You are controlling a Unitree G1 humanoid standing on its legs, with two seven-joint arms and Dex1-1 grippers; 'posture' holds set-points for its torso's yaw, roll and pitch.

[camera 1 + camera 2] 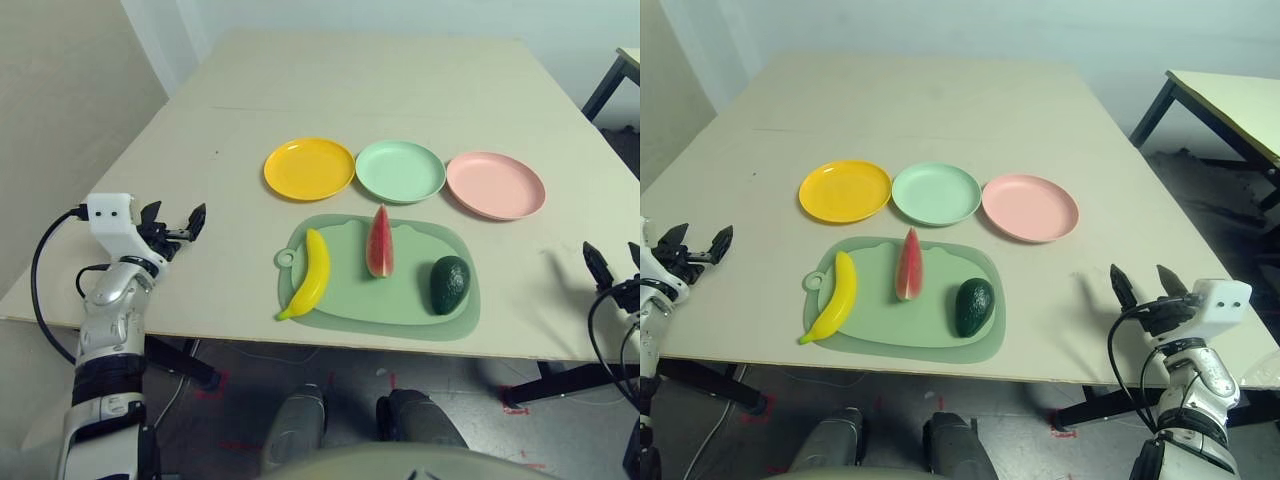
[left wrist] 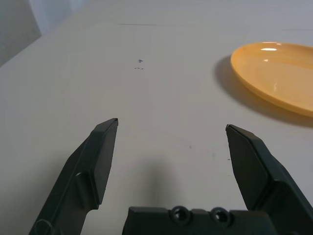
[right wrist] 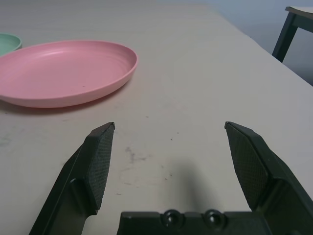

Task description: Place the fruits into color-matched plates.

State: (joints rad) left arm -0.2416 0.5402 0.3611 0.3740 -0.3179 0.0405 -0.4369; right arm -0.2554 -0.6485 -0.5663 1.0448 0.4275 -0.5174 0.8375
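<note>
Left arm (image 1: pixel 112 310): silver segmented forearm, white boxy wrist housing with small dark ports, black cable looping from housing down the side. Left gripper (image 1: pixel 175 221): two black tapered fingers (image 2: pixel 100 156) with flat inner pads; black base bar with two screws. Right arm (image 1: pixel 1193 385): same silver build, white wrist box, black cable. Right gripper (image 1: pixel 1146 285): black, pads finely textured.

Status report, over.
Left gripper and right gripper open, empty. Banana, watermelon, avocado on mat. Plates empty. Nothing blocking.
</note>
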